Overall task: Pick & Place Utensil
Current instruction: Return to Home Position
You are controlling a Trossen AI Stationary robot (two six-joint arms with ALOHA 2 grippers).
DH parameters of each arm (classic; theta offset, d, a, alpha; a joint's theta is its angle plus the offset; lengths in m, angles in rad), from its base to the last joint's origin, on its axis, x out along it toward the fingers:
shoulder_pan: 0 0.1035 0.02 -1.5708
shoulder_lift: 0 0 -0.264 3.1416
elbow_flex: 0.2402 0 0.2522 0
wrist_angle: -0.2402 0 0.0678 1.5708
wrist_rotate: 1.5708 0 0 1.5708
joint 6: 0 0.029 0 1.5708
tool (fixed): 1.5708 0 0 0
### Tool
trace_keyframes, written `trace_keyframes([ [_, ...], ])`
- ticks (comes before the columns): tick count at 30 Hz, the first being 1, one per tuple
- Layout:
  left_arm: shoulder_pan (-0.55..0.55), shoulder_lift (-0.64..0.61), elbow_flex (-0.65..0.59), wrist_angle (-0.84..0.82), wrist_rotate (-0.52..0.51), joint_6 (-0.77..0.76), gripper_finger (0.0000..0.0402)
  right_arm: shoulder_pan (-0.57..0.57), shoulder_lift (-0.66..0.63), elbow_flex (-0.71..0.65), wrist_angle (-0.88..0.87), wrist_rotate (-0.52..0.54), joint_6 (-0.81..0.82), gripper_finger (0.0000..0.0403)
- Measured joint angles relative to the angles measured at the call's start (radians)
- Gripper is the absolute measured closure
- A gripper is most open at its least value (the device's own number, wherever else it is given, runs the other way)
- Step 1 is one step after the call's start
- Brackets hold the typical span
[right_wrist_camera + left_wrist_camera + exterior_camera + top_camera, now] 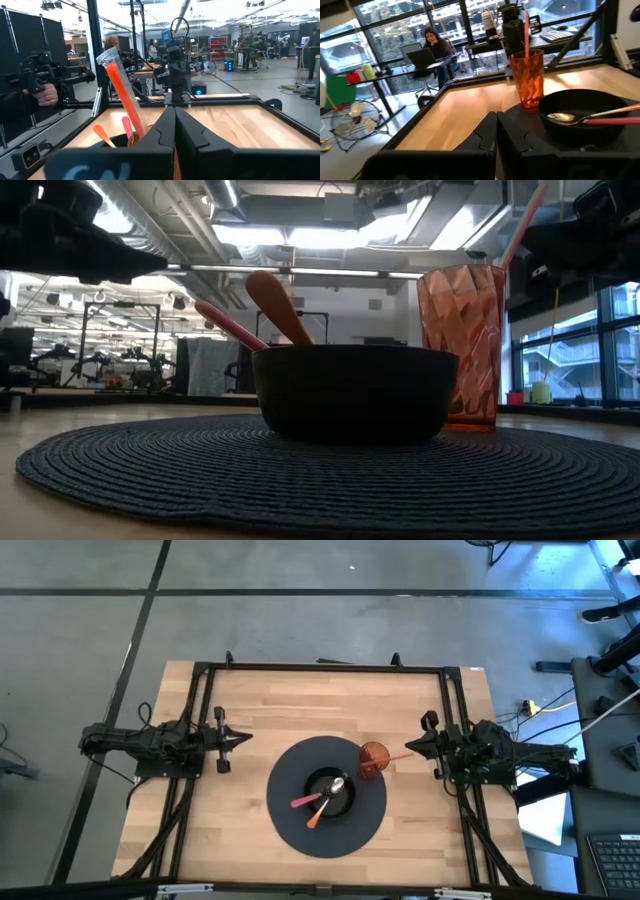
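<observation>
High view: the round black bowl sits mid-way on a round dark woven placemat on the light wooden desk. It holds the pink-handled metal utensil and the orange-handled metal spoon, both handles leaning out over its near left rim. A faceted orange plastic tumbler with a pink straw stands just beside the bowl's far right, between it and the right end effector; the left end effector hangs well left of the mat, and both have their fingers pressed together on nothing.
</observation>
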Motion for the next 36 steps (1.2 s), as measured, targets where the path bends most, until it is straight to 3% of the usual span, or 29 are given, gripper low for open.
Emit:
trace_keyframes([
  [18,0.0,0.0,0.0,-0.001,0.007,-0.025,0.0399,0.0,0.0,0.0,-0.008,-0.003,-0.034,0.04],
  [29,0.0,0.0,0.0,0.0,-0.001,-0.052,0.0396,0.0,0.0,0.001,-0.005,0.096,-0.012,0.0381],
  [36,0.0,0.0,0.0,0.0,-0.001,-0.059,0.0394,0.0,0.0,0.001,-0.005,0.106,-0.012,0.038],
])
